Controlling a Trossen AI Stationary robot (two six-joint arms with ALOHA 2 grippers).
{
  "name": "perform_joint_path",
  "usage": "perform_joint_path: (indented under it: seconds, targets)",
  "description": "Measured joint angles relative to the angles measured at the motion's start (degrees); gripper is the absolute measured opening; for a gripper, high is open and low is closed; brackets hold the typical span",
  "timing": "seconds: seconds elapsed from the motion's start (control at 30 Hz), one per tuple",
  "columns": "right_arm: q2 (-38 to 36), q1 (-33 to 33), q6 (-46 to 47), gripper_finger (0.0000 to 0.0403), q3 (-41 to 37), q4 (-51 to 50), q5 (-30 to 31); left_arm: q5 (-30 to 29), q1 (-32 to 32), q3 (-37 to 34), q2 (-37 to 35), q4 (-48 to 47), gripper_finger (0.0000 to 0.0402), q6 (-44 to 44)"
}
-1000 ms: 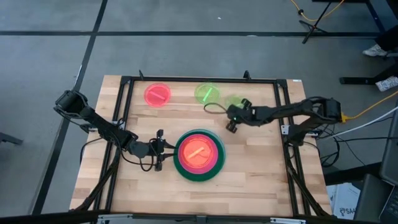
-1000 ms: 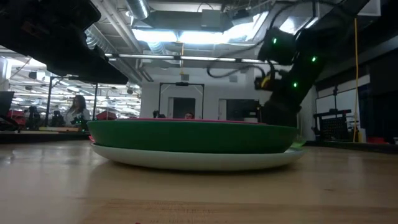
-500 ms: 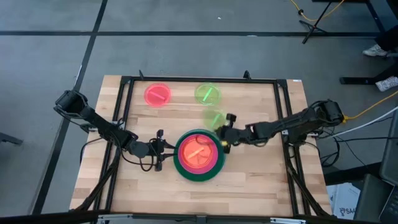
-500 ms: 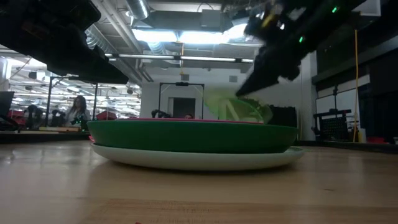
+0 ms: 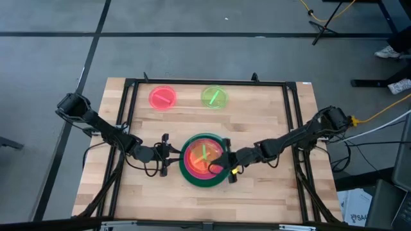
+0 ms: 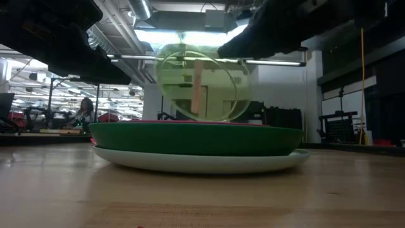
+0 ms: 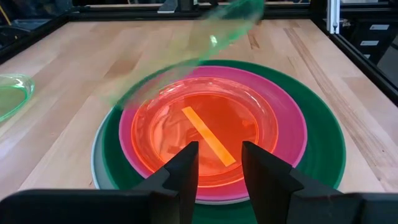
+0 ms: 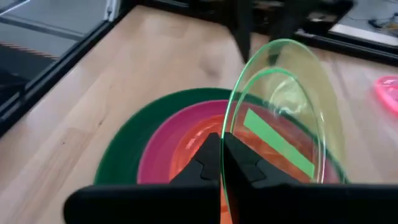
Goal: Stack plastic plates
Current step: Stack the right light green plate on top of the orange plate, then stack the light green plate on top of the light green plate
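A stack stands mid-table: a pale plate at the bottom, then a dark green plate, a magenta plate and a small orange plate on top. My right gripper is shut on a clear lime green plate above the stack. My left gripper is open and empty just left of the stack, its fingers toward it. A pink-red plate and a second lime green plate lie flat near the far edge. My right gripper pinches the lime plate's rim between its two fingers, one on each face. The fingers come from the table's right side, slanting down. The plate is lifted clear, standing nearly on edge over the orange plate.
A black frame runs round the table top. Bare wood lies in front of the stack and to the right of it.
My right gripper has carried the lime plate from the far right part of the table toward the near left, to above the stack. The plate has risen clear of the table and tipped from nearly flat to nearly on edge.
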Motion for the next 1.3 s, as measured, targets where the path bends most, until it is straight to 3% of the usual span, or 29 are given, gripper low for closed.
perform_joint_path:
  seconds: [0.53,0.87,1.07,1.2,1.3]
  targets:
    - [8.16,0.86,4.82,0.0006,0.0,2.61,0.4,0.02,-0.83,0.0,0.0,0.96,0.0115,0.02]
    - [8.32,0.88,4.9,0.0107,1.76,1.79,0.19,0.02,-0.83,0.0,0.0,0.98,0.0115,0.04]
    - [8.3,0.77,-2.48,0.0147,6.99,-3.99,10.73,0.04,-0.83,0.0,0.0,0.98,0.0115,0.04]
    - [8.29,-0.66,-7.99,0.0154,10.25,-12.51,21.91,0.09,-0.83,0.0,0.0,0.96,0.0115,0.02]
    - [8.25,-3.88,-8.91,0.0154,11.45,-17.09,26.67,0.08,-0.83,0.0,0.0,0.96,0.0115,0.02]
